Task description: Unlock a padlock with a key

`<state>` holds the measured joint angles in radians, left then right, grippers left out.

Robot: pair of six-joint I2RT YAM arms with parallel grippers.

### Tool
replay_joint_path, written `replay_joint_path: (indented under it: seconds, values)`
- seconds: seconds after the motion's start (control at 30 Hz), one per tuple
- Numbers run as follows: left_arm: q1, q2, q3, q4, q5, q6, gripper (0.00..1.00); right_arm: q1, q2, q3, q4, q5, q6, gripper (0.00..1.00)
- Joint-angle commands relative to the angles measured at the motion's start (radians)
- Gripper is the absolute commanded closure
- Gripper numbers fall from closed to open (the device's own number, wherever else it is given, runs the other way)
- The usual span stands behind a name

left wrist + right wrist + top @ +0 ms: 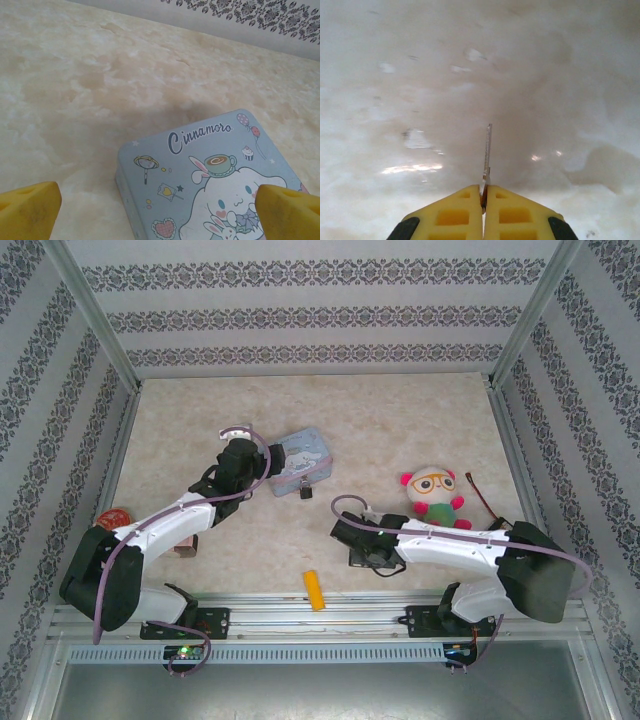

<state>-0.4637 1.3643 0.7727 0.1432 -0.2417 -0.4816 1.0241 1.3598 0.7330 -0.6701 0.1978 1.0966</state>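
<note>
The key sits in the lower centre of my right wrist view, edge-on. Only its head end is nipped between the very tips of my right gripper, whose yellow pads are clenched on it, and the blade juts forward over bare table. That is my first worry: with so thin a hold on so thin a piece of metal, any side load at the keyhole could twist the key in the pads or flick it out.

The padlock lies left of centre in the top view, just below the near edge of the Cinnamoroll tin and well apart from the key. It looks hooked to the tin's clasp. My left gripper hangs wide open over the tin and grasps nothing, so a push from the key would probably swing the padlock away rather than seat. I cannot tell which way its keyhole faces, and a wrong approach angle would jam the blade against the body.
</note>
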Motion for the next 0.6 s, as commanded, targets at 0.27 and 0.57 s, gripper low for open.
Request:
replay_joint_path:
  seconds: [0.27, 0.57]
  values:
    - [0.148, -0.078, 0.025, -0.007, 0.291, 0.054, 0.01, -0.183, -0.267, -0.124, 0.501, -0.220, -0.443, 1.00]
    - [0.215, -0.171, -0.014, 0.028, 0.495, 0.012, 0.01, -0.362, -0.388, -0.230, 0.848, -0.520, -0.507, 1.00]
